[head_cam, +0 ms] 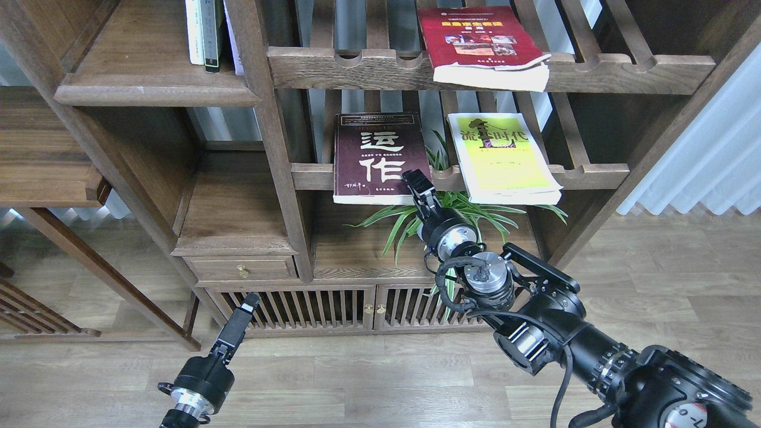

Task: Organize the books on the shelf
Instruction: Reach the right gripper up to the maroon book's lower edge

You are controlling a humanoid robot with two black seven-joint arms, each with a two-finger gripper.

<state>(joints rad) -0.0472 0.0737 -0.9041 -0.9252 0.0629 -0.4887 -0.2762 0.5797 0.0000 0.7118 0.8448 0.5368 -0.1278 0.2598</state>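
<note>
Books: three large paperbacks, all lying flat on slatted racks with notched front rails.
Maroon book (380, 157): lower rack, left side, big white Chinese characters, front edge overhanging the rail.
Yellow-green book (502, 157): same rack, to the right, apart from the maroon one.
Red book (478, 41): upper rack, small photos on the cover, top edge just inside the frame.
Shelf (154, 65): solid dark-brown plank at upper left; a few upright volumes (205, 32) at its right end, tops cut off.
Right hand (416, 181): one, at the maroon book's lower right corner; seen dark and end-on, so spread or pressed together cannot be told, nor whether it touches.
Left hand (241, 315): one, low before the cabinet doors (333, 309), holding nothing; fingers not told apart.
Plant (404, 223): one, green leaves partly hidden behind the right arm.
</note>
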